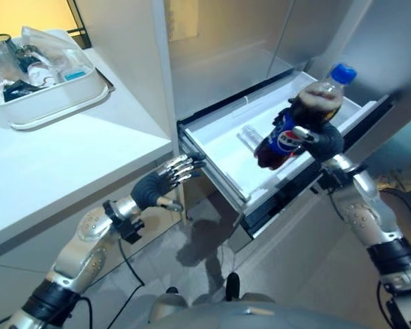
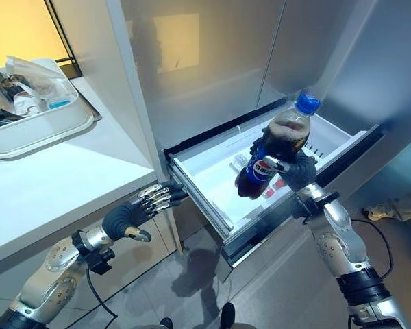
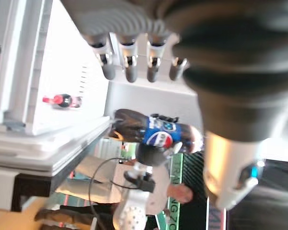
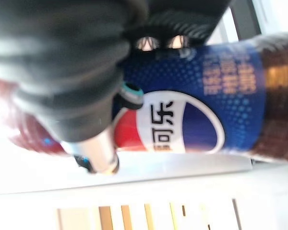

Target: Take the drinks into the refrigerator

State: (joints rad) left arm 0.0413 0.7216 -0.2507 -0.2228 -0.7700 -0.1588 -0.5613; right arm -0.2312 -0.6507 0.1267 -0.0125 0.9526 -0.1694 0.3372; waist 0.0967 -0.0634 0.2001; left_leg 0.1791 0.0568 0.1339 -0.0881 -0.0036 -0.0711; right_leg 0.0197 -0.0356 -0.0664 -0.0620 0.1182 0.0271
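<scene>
A dark cola bottle point(image 1: 298, 120) with a blue cap and blue label hangs tilted over the open white refrigerator drawer point(image 1: 212, 171). My right hand point(image 1: 322, 140) is shut on the bottle, its fingers wrapped round the label point(image 4: 206, 120). My left hand point(image 1: 157, 185) reaches toward the drawer's left side with straight fingers point(image 3: 129, 67), holding nothing. A clear bottle point(image 1: 250, 137) lies on the drawer's floor. A small bottle with a red cap point(image 3: 62, 99) also lies in the drawer.
The white counter point(image 1: 68, 157) runs along the left, with a white tray point(image 1: 55, 99) of several small items at its back. Shut grey refrigerator doors point(image 1: 226, 41) rise behind the drawer. The drawer juts out over the floor between my arms.
</scene>
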